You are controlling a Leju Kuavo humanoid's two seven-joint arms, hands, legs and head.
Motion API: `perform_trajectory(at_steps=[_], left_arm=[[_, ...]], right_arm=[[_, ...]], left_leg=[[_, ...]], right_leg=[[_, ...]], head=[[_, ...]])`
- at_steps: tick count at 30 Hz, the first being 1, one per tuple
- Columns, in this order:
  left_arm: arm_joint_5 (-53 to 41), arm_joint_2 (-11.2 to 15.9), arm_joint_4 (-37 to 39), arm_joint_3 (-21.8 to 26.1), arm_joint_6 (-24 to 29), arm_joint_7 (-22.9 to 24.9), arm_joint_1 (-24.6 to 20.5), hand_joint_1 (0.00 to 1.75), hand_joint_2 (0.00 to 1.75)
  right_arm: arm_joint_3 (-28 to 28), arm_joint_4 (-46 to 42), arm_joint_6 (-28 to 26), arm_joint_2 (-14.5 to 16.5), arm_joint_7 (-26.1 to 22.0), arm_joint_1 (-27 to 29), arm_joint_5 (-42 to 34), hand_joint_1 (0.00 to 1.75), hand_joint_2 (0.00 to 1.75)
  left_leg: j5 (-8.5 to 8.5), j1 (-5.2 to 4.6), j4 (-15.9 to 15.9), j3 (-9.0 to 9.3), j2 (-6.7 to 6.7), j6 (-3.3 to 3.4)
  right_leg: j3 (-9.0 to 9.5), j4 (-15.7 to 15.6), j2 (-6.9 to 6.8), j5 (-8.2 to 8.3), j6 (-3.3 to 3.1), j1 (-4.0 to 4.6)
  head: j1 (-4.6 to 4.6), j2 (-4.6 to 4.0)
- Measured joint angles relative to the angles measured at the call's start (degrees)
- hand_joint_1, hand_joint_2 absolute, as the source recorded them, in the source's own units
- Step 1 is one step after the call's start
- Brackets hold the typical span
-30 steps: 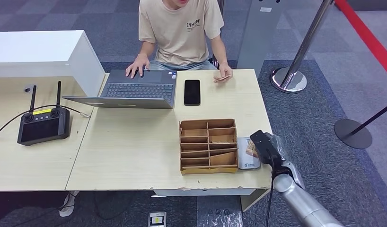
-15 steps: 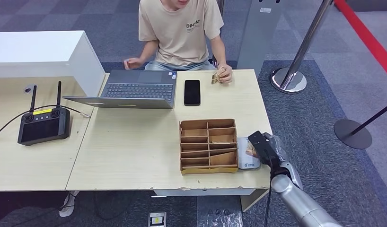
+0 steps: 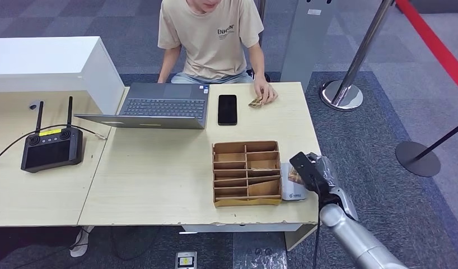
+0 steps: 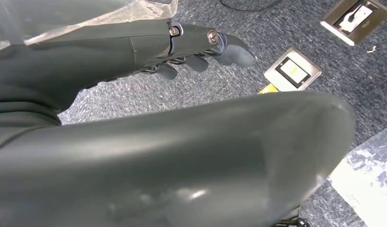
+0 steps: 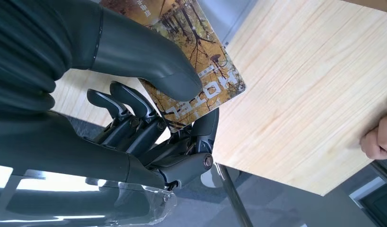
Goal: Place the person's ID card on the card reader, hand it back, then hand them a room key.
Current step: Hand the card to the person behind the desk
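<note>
My right hand hangs over the table's near right corner, just above the white card reader. It pinches a card printed with autumn trees and the word HOTEL between thumb and fingers; the same card peeks out beside the hand in the head view. Across the table a person rests a hand on a second small card at the far edge. My left hand hangs beside my body above the carpet, fingers loose and holding nothing.
A wooden tray with several compartments stands just left of the reader. A black phone and an open laptop lie near the person. A black controller sits far left. Stanchion bases stand on the carpet to the right.
The person lifted their card, then lowered it onto the table edge, and took the other hand off the laptop. My right hand with its card shifted slightly toward the tray.
</note>
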Motion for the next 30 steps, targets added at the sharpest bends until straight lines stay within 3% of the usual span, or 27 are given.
perform_trajectory(at_steps=[20,30], left_arm=[[-1.15,0.72,0.00,0.26,-1.11,-1.28,0.51,0.00,0.00],[-2.43,1.20,0.00,0.26,-1.96,-1.52,0.57,0.00,0.00]], right_arm=[[1.17,-14.19,0.97,-0.93,8.03,-0.25,9.82,1.75,1.75],[2.58,-22.65,3.58,-0.66,9.82,-5.37,16.09,1.75,1.75]], left_leg=[[0.00,0.00,-0.01,-0.11,-0.01,0.00],[0.01,0.00,-0.01,-0.14,0.00,-0.01]], right_leg=[[-0.09,0.01,0.00,-0.01,0.00,0.00],[-0.10,0.03,0.00,0.00,0.00,0.00]], head=[[-0.01,0.00],[0.00,0.00]])
